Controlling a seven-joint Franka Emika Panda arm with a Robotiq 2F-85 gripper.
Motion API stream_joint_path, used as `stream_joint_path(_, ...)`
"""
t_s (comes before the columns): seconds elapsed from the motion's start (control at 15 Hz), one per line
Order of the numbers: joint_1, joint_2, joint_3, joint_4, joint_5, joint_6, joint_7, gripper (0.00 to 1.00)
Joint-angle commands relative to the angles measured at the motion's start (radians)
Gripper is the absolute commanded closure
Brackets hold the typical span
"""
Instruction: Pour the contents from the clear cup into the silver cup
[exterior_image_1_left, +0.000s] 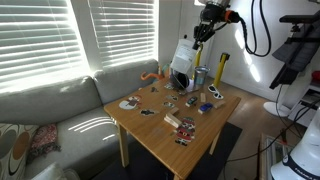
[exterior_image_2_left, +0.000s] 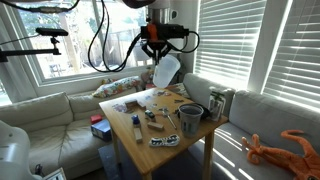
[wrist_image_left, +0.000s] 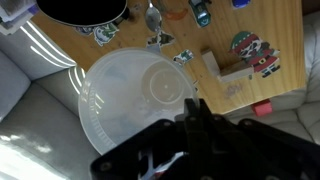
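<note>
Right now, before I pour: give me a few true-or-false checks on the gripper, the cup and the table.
1. The gripper holds the clear cup in the air. True.
2. The clear cup stands upright. False: it is tilted.
3. A dark mug stands on the table. True.
4. The table holds only cups. False: small items lie scattered over it.

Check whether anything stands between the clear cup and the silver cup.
Nothing visible does. The clear cup is held tilted above the table, and only open air separates it from the silver cup. The dark mug stands on the table nearby, below that path.
</note>
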Motion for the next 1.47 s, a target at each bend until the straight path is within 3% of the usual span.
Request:
stream_joint_path(0.0, 0.05, 0.042, 0.036, 0.046, -0.145, 0.015, 0.09, 0.99)
stream_joint_path(0.53, 0.119, 0.124, 0.093, 0.049, -0.302, 0.108, 0.194, 0.99)
stream_joint_path(0.67, 0.118, 0.109, 0.082, 0.027, -0.267, 0.097, 0.165, 0.96)
stream_joint_path(1.0, 0.117, 0.111, 0.078, 0.027, -0.267, 0.097, 0.165, 0.99)
stream_joint_path(1.4, 0.147, 0.132, 0.109, -0.013, -0.259, 0.191, 0.158, 0.99)
